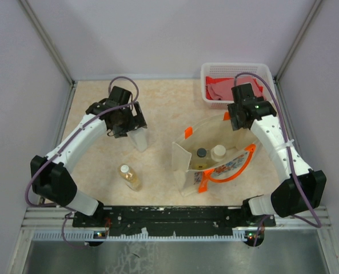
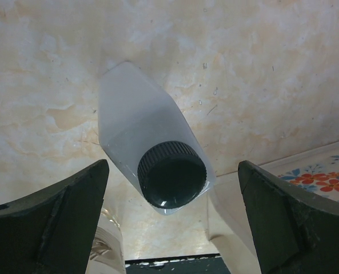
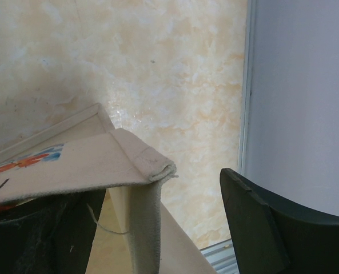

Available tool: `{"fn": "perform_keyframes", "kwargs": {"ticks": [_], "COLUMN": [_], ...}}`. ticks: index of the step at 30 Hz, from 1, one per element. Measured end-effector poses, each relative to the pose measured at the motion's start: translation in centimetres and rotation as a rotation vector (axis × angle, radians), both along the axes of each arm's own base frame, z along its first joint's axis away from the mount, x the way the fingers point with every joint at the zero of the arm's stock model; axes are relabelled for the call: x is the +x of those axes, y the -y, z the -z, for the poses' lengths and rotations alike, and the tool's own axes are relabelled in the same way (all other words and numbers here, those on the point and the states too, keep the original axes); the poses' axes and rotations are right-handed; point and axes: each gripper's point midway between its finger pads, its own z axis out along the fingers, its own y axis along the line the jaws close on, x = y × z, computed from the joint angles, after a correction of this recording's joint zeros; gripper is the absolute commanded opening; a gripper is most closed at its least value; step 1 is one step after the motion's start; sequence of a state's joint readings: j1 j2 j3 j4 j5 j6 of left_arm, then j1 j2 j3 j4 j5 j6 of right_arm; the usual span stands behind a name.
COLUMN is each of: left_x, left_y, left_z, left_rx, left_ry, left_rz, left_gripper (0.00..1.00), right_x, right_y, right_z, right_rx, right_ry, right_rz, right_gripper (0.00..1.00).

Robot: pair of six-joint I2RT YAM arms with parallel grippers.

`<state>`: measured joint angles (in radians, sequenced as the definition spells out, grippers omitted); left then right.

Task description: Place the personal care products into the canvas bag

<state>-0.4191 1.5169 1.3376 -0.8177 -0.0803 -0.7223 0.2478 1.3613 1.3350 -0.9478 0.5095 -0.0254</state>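
**Left fingers (image 2: 55, 222) wide at the frosted bottle (image 2: 152, 131); right fingers (image 3: 272, 228) parted at the canvas bag (image 1: 182, 165)**

Dark left fingers fill the lower corners of the left wrist view. They are spread wide, one to each side of the frosted bottle's black ribbed cap, and neither touches it. That bottle stands on the table (image 1: 169, 108), left of centre and towards the far side. Nearer, and a little to its left, the amber bottle (image 1: 130, 177) stands upright with its white cap on top.

The canvas bag stands open right of centre. Its orange handles (image 1: 235, 171) show along the printed panel on the near-right side. Two bottles stand inside it, side by side: a dark-capped bottle (image 1: 201, 152) on the left and a cream-capped bottle (image 1: 218, 152) on the right.

The right fingers hang at the bag's far-right rim, apart from each other. A folded corner of canvas lies between them, close to one finger and clear of the other, not clamped.

A lattice basket (image 1: 212, 69) holding red cloth (image 1: 220, 88) sits in the far right corner of the table.
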Motion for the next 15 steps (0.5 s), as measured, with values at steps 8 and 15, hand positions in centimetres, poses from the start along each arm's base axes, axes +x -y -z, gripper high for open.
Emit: {"fn": "perform_keyframes", "kwargs": {"ticks": [8, 15], "left_x": [1.2, 1.7], "left_y": [-0.2, -0.4], "left_z": [1.4, 2.3], "left_rx": [0.016, 0.035], "left_ry": [0.003, -0.003], "left_rz": [-0.057, -0.077], "left_gripper": [0.80, 0.33], "right_x": [0.1, 0.2], "right_y": [0.2, 0.1], "right_z": [0.0, 0.0], "right_rx": [0.003, 0.005], "right_ry": [0.004, 0.004], "right_rz": [0.004, 0.003], "right_gripper": [0.80, 0.80]}}
